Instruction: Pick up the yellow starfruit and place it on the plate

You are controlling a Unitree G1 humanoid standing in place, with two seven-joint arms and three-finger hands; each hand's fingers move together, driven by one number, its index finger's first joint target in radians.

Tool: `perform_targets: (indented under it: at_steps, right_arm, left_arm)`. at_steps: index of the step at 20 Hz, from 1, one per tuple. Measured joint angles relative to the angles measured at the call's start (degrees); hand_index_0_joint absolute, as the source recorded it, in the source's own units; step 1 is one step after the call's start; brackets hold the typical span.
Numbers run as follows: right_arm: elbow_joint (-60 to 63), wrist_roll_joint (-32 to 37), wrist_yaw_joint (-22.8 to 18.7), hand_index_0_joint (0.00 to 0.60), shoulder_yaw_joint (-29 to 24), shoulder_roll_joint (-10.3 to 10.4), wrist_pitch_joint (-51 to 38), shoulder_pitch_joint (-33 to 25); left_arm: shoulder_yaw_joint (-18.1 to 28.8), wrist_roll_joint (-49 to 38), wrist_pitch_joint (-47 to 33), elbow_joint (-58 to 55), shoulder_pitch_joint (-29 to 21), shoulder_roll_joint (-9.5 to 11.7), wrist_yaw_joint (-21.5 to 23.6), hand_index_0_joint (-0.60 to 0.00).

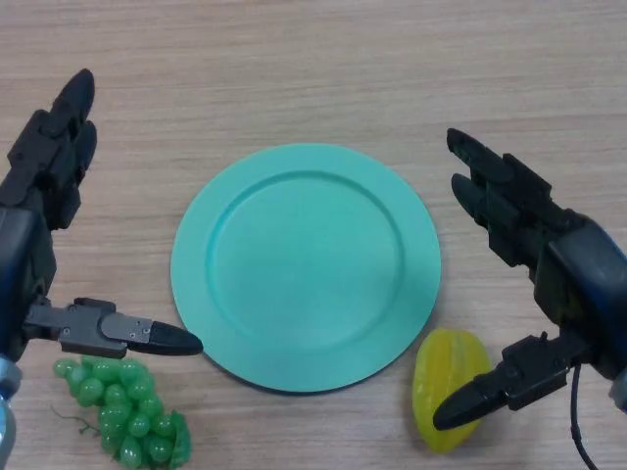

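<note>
The yellow starfruit (446,388) lies on the wooden table just off the lower right rim of the round teal plate (305,264), which holds nothing. My right hand (549,259) hovers to the right of the plate with fingers straight and open; its thumb (490,389) reaches over the starfruit's right side, not closed on it. My left hand (44,186) is at the left edge, open, fingers pointing away, thumb (122,333) stretched toward the plate's lower left rim.
A bunch of green grapes (127,411) lies at the lower left, just below the left thumb. The light wooden table (313,69) extends behind the plate.
</note>
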Motion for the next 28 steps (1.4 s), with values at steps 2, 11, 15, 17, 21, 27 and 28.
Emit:
perform_targets:
  at_steps: [2, 11, 15, 17, 21, 27, 28]
  right_arm:
    - [-0.01, 0.0, -1.07, 0.0, 0.07, 0.02, 0.0, 0.2]
    - [-1.8, -0.78, -4.15, 0.0, 0.05, 0.3, -1.45, 3.3]
    - [-3.5, -12.58, -5.69, 0.0, 0.23, 0.29, -3.81, 6.29]
    - [-2.82, -21.77, -5.68, 0.0, 1.68, 0.05, -7.67, 6.66]
    - [1.41, -34.21, -5.58, 0.0, 5.7, 0.15, -12.13, 6.47]
    - [6.35, -45.0, -1.65, 0.0, 10.95, 0.23, -9.5, 6.63]
    - [7.53, -44.98, -1.66, 0.0, 11.6, 0.27, -9.52, 6.65]
  left_arm:
    - [1.07, 0.01, -0.71, 1.52, 0.09, 0.0, -0.09, 0.0]
    - [1.41, 0.28, -5.62, 8.91, 1.38, 0.04, -2.06, 0.0]
    - [1.17, 0.26, -11.32, 10.63, 0.73, 0.17, -2.28, 0.0]
    - [0.98, 0.3, -10.29, 10.17, 0.57, 0.17, -2.27, 0.0]
    - [-1.89, 0.28, -7.43, 7.64, -0.54, 0.11, -0.68, 0.0]
    - [-3.35, 0.29, -7.45, 7.98, -1.38, 0.1, 1.59, 0.0]
    - [-3.35, 0.29, -7.45, 7.99, -1.54, 0.11, 1.58, 0.0]
